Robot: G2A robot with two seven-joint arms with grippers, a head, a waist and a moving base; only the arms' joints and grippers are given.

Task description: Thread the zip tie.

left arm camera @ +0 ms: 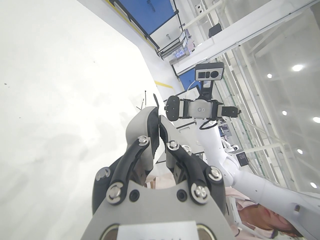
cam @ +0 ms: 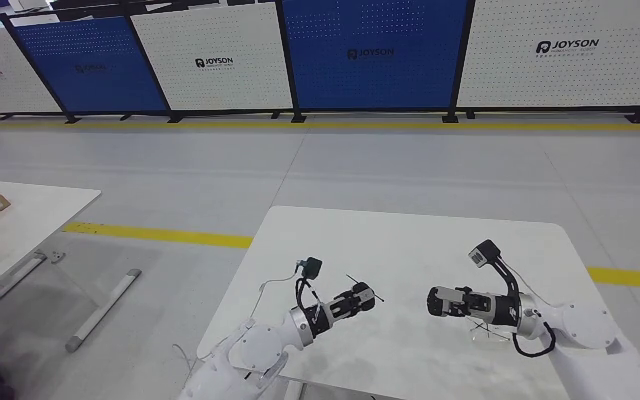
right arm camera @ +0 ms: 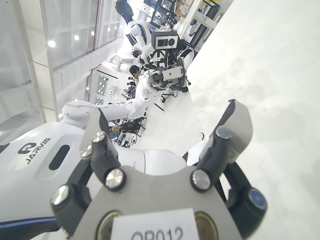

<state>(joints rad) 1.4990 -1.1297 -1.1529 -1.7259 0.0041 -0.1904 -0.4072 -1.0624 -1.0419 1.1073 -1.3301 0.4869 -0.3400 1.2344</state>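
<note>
My left gripper point(cam: 364, 298) point(left arm camera: 158, 116) is shut on a thin black zip tie point(cam: 365, 288) point(left arm camera: 156, 101), which sticks out past its fingertips well above the white table point(cam: 400, 240). In the right wrist view the left gripper point(right arm camera: 170, 76) faces me, with the zip tie point(right arm camera: 187, 77) crossing its tips. My right gripper point(cam: 436, 301) point(right arm camera: 166, 109) hangs a short way to the right of the zip tie, pointing at it. Its fingers are spread wide and hold nothing. The left wrist view shows the right gripper point(left arm camera: 201, 109) end-on, open.
A few thin black strips point(cam: 487, 329) point(left arm camera: 144, 100) lie on the table under the right arm. The table's near edge runs close below both arms. A second white table point(cam: 40, 210) stands at the far left across the floor.
</note>
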